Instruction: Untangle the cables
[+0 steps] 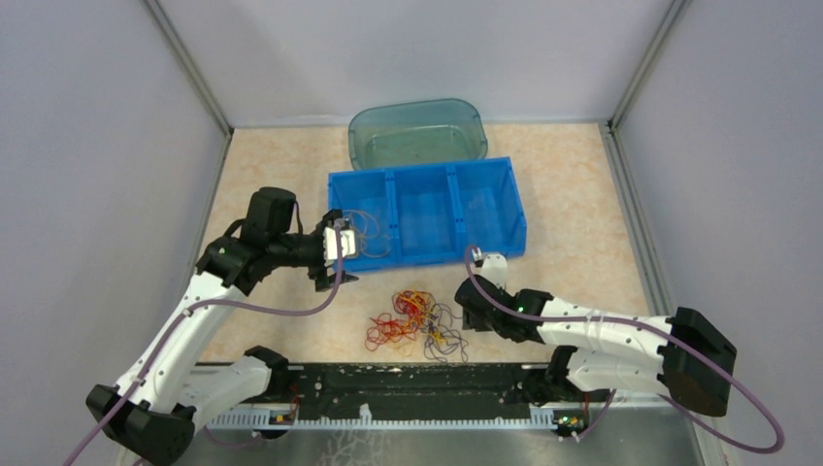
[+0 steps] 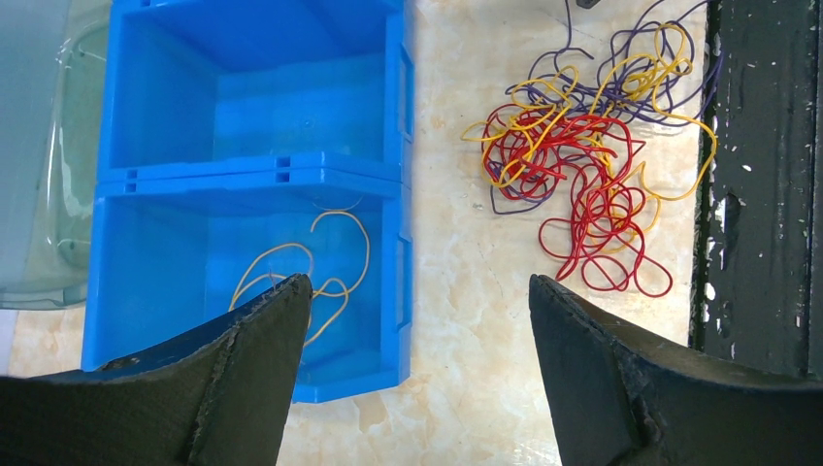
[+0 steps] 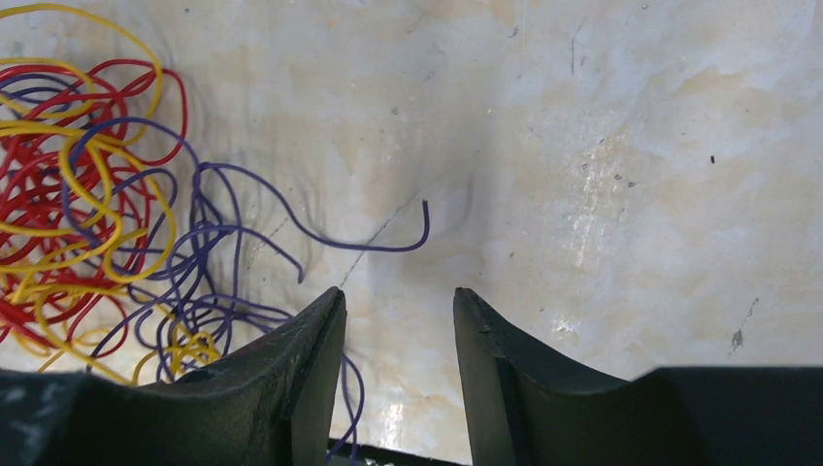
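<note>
Near the front rail (image 1: 408, 383), the cables (image 1: 415, 320) lie clumped on the table (image 1: 582, 243), with the right gripper (image 3: 398, 296) just beside them, jaws slightly parted, empty. Farther back the left gripper (image 2: 419, 282) hangs spread wide at the blue bin (image 1: 427, 254), where one yellow strand (image 2: 325, 254) lies; a green tub (image 1: 417, 131) sits behind

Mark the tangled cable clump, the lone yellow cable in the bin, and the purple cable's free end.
Cable clump (image 2: 582, 165): left wrist view, red loops at its middle.
Yellow cable (image 2: 342, 212): left wrist view, top of its arc.
Purple cable (image 3: 424, 206): right wrist view, its free tip.
</note>
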You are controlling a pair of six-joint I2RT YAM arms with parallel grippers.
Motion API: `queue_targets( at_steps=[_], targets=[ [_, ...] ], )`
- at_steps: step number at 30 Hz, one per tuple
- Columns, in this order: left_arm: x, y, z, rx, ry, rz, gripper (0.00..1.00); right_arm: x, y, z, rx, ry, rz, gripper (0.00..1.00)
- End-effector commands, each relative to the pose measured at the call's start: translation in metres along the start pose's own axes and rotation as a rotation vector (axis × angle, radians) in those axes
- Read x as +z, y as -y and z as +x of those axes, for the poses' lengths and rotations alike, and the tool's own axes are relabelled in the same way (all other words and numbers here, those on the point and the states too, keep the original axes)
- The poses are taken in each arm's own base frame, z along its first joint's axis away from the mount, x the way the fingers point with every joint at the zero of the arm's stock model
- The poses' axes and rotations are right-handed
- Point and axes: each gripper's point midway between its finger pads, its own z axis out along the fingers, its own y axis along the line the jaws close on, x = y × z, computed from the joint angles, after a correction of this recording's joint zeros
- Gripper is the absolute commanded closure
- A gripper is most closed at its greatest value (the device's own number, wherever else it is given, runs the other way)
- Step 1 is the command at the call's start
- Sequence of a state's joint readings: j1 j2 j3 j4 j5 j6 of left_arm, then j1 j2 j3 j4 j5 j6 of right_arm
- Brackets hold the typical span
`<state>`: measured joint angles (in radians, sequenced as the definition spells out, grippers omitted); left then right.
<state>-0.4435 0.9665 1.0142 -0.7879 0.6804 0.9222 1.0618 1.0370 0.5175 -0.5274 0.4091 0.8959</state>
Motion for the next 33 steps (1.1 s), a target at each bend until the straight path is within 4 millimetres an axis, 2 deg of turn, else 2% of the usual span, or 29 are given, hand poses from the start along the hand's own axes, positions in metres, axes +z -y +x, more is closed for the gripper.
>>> queue_targets(
  at_steps=[1,9,15,18,21,25,27,33],
  targets=[
    [-0.006,-0.001,-0.013,0.051,0.031,-0.007,0.12,0.011,-0.001,-0.016,0.067,0.073,0.045,0.56],
    [-0.007,0.004,-0.011,0.048,0.031,-0.01,0.12,0.029,0.008,-0.03,0.099,0.154,0.094,0.68],
    [-0.007,0.004,-0.011,0.045,0.033,-0.01,0.12,0.03,0.002,-0.038,0.107,0.166,0.075,0.82],
    [-0.008,0.004,-0.012,0.046,0.036,-0.01,0.12,0.026,0.0,-0.038,0.098,0.158,0.064,0.8],
    [-0.008,0.004,-0.013,0.047,0.039,-0.008,0.12,0.024,0.003,-0.036,0.088,0.149,0.065,0.7],
    [-0.009,0.002,-0.016,0.046,0.045,-0.014,0.12,0.026,0.008,-0.031,0.081,0.142,0.076,0.7],
    [-0.009,0.001,-0.017,0.05,0.047,-0.014,0.12,0.029,0.009,-0.028,0.076,0.135,0.084,0.71],
    [-0.012,-0.004,-0.022,0.063,0.048,-0.029,0.12,0.031,0.005,-0.028,0.067,0.13,0.072,0.87]
  ],
)
